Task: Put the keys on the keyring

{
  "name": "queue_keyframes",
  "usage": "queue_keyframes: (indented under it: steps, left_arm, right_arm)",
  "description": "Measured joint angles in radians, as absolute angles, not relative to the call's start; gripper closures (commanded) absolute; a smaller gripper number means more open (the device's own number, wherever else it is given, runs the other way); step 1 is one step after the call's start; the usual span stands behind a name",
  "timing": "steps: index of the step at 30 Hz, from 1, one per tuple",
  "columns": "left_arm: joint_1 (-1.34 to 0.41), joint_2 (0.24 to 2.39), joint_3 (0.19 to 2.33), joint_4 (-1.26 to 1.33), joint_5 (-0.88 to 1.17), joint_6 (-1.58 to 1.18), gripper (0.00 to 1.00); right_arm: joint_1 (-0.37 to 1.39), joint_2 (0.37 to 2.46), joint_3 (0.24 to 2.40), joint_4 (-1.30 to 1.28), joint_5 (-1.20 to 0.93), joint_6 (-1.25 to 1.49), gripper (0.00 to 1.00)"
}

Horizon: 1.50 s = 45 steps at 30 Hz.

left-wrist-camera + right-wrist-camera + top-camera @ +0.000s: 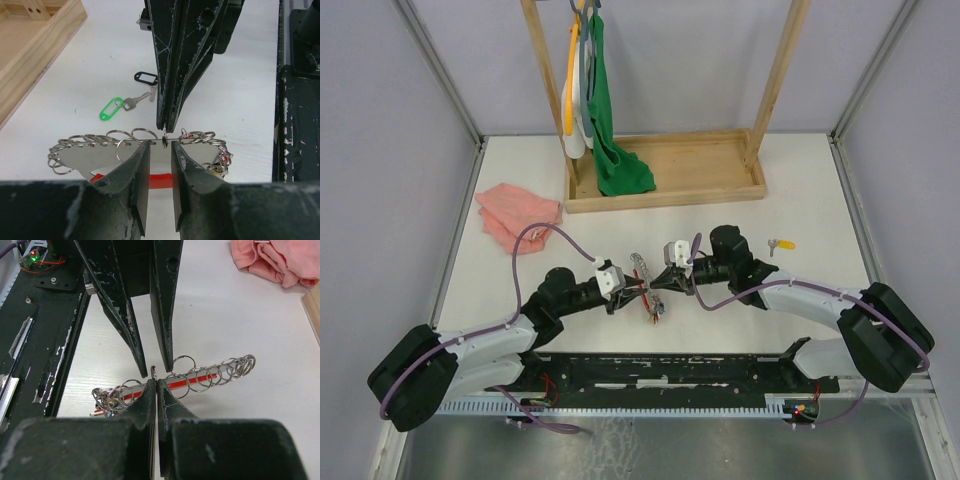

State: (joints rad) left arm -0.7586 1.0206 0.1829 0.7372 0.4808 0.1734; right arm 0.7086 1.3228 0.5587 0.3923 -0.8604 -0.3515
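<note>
Right fingers (155, 390) pinched shut on a small ring (153, 372) at the keyring (643, 268); left fingers (145, 155) narrow, straddling it, likely bracing, grip unclear. Yellow key (782, 243) well apart.

Tight at desk (800, 200) centre, between left pincer (641, 292) and right pincer (656, 283), nose to nose over the keyring (640, 263). Open on the right, bar yellow-, green- and black-tagged keys (782, 243). Blocked at the back by wooden rack (720, 160), far left by pink cloth (515, 215).
</note>
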Motion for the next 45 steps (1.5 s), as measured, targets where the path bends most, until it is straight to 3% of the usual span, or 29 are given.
queue_keyframes:
  steps: [7, 22, 25, 28, 31, 39, 45]
  left_arm:
    - [-0.757, 1.064, 0.187, 0.739, 0.482, 0.161, 0.81]
    - [-0.754, 1.076, 0.197, 0.768, 0.508, 0.137, 0.78]
    - [-0.754, 1.074, 0.197, 0.774, 0.511, 0.135, 0.84]
    - [-0.754, 1.075, 0.197, 0.776, 0.521, 0.134, 0.97]
    - [-0.754, 1.083, 0.199, 0.775, 0.526, 0.131, 0.97]
    - [-0.754, 1.077, 0.233, 0.67, 0.521, 0.17, 0.97]
    - [-0.752, 1.027, 0.192, 0.661, 0.498, 0.25, 0.97]
  right_arm:
    - [0.709, 1.323, 0.558, 0.408, -0.865, -0.337, 0.99]
    - [0.706, 1.323, 0.558, 0.41, -0.887, -0.336, 0.99]
    - [0.706, 1.323, 0.558, 0.41, -0.888, -0.336, 0.99]
    - [0.706, 1.323, 0.558, 0.409, -0.89, -0.335, 0.99]
    - [0.706, 1.323, 0.559, 0.392, -0.891, -0.337, 0.99]
    - [0.709, 1.293, 0.593, 0.255, -0.797, -0.253, 0.72]
    - [0.707, 1.259, 0.761, -0.031, -0.586, -0.134, 0.63]
